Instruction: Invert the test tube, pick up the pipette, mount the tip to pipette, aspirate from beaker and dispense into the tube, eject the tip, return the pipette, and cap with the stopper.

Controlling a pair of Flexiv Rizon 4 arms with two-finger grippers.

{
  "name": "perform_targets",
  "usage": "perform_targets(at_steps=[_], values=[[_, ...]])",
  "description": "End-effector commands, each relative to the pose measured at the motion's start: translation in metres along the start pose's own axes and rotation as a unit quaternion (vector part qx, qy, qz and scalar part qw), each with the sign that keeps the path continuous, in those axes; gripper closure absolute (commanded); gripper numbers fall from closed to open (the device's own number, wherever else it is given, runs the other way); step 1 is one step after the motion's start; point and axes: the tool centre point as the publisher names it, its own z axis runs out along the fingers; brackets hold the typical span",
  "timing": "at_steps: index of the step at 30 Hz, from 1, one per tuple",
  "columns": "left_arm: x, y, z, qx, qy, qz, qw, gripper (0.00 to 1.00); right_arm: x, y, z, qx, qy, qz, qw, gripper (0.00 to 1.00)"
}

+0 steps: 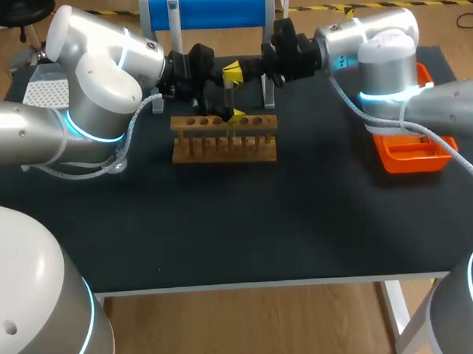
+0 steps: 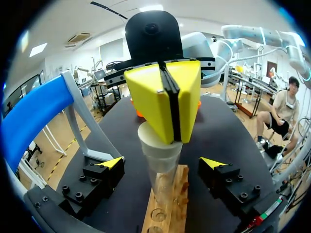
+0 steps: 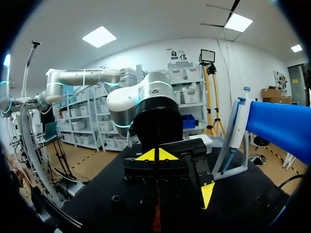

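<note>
Clear tube stood upright in a hole near the middle of the wooden rack, which sat toward the far side of the black table. A pale, cone-shaped stopper sat in the tube's mouth, wide end up.

Directly above it was the right gripper, which came in from the right and pointed nearly level. Its yellow tips were pressed together, and their point met the top of the stopper. Nothing was held between them.

The left gripper came in from the left, slanting down, its fingers spread wide apart. One finger was on the far side of the tube and one on the near side, at about the height of the tube's upper part. The tube stood in the gap between them, and neither tip touched it. In the head view, the near tip hung just over the rack's top edge.

Behind the rack, at the far edge of the table, was the blue stand. The pipette hung at its left end. An orange tray lay at the right edge of the table, well apart from the rack and partly hidden under the right arm.
</note>
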Motion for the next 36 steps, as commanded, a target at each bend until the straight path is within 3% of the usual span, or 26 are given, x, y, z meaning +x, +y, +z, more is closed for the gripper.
perform_targets(at_steps=[1,10,14,15,17,19,26,36], values=[[0.0,0.0,0.0,0.0,0.0,0.0,1.0,0.0,-0.001,-0.013,0.0,-0.014,-0.006,-0.007,1.0,1.0],[0.0,0.0,0.0,0.0,0.0,0.0,1.0,0.0,0.001,0.019,-0.013,-0.084,-0.018,-0.047,0.995,1.0],[0.0,0.0,0.0,0.0,0.0,0.0,1.0,0.0,0.004,0.032,-0.02,-0.09,-0.026,-0.065,0.994,0.96],[0.0,0.0,0.0,0.0,0.0,0.0,1.0,0.0,0.005,0.034,-0.022,-0.087,-0.027,-0.071,0.993,0.89],[0.0,0.0,0.0,0.0,0.0,0.0,1.0,0.0,0.006,0.037,-0.027,-0.076,-0.034,-0.08,0.993,0.58],[0.0,0.0,0.0,0.0,0.0,0.0,1.0,0.0,0.006,0.037,-0.033,-0.068,-0.04,-0.084,0.993,0.0],[0.0,0.0,0.0,0.0,0.0,0.0,1.0,0.0,0.006,0.025,-0.063,-0.038,-0.063,-0.081,0.994,0.0],[0.0,0.0,0.0,0.0,0.0,0.0,1.0,0.0,0.014,-0.022,-0.107,0.006,-0.1,-0.042,0.994,0.0]])
